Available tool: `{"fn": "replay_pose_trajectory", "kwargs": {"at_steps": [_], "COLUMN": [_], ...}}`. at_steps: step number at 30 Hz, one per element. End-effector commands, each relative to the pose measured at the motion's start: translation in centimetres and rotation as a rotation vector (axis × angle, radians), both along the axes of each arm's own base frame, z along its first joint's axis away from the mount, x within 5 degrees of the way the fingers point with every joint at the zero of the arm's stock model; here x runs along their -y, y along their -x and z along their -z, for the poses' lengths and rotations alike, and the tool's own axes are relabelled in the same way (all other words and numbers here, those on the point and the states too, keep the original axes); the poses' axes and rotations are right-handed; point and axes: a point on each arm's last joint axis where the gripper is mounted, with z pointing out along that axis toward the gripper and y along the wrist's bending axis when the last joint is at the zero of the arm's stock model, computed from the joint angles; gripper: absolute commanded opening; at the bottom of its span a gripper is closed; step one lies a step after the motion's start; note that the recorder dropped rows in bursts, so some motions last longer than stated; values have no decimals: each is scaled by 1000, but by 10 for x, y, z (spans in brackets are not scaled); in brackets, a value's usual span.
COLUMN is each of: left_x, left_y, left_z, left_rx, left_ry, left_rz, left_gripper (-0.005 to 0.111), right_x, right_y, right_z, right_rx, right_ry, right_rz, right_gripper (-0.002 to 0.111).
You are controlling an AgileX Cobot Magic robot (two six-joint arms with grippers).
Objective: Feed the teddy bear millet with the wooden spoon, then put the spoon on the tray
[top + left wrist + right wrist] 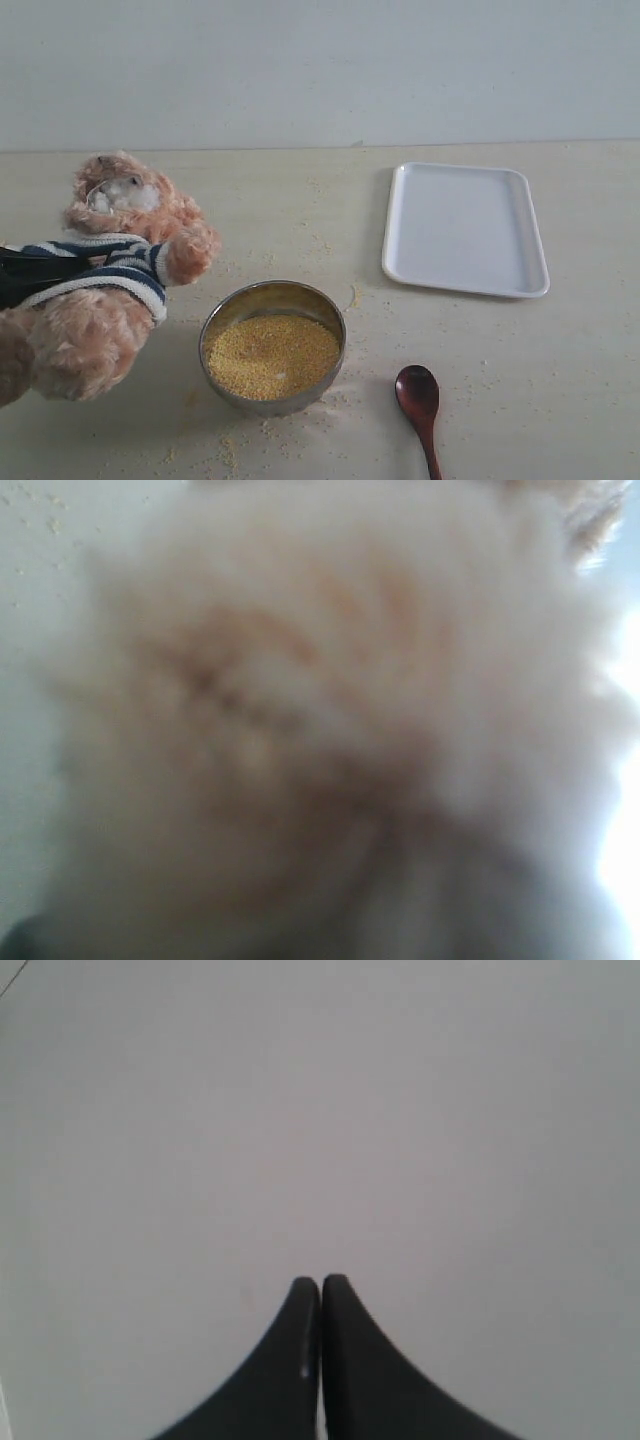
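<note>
The teddy bear (110, 290) leans at the left of the table, head up and back, striped shirt around its middle. My left gripper (40, 272) comes in from the left edge, its black fingers clamped across the shirt. In the left wrist view blurred tan fur of the teddy bear (300, 710) fills the picture and hides the jaws. The millet (272, 357) lies heaped in the metal bowl (225, 315) just right of the bear. On the table right of the bowl rests the wooden spoon (418, 395), untouched. The white tray (465, 228) sits behind it. My right gripper (320, 1282) is shut and holds nothing, facing a plain grey surface.
Loose millet grains (300, 425) are scattered on the pale table around the bowl and toward the tray. A pale wall rises behind the table's far edge. The right arm does not show in the exterior view.
</note>
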Motion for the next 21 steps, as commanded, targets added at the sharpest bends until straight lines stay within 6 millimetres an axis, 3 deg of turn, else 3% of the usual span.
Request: {"fn": "replay_pose_trajectory", "kwargs": {"at_steps": [1, 3, 4, 6, 10, 13, 15, 18, 21], "left_x": [1, 1, 1, 1, 1, 1, 1, 1, 1], "left_y": [-2, -2, -2, -2, -2, -2, -2, -2, -2], "left_z": [-5, -5, -5, -5, -5, -5, -5, -5, -5], "left_rx": [33, 33, 37, 55, 69, 69, 69, 69, 69], "left_ry": [26, 26, 23, 8, -3, -3, -3, -3, -3], "left_rz": [4, 4, 5, 12, 17, 17, 17, 17, 17], "left_gripper": [5, 5, 5, 5, 5, 5, 5, 5, 5], "right_x": [-27, -28, -24, -9, 9, 14, 20, 23, 3], "right_y": [-36, -70, -85, -123, -169, -181, -181, -175, -176], "right_z": [-39, -31, -23, 2, 51, 75, 88, 98, 101], "right_rx": [-30, -175, -274, -557, -973, -1153, -1290, -1424, -1408], "right_ry": [669, 961, 1003, 985, 836, 655, 626, 672, 820], "right_rz": [208, 328, 339, 342, 281, 222, 237, 262, 176], "right_gripper": [0, 0, 0, 0, 0, 0, 0, 0, 0]}}
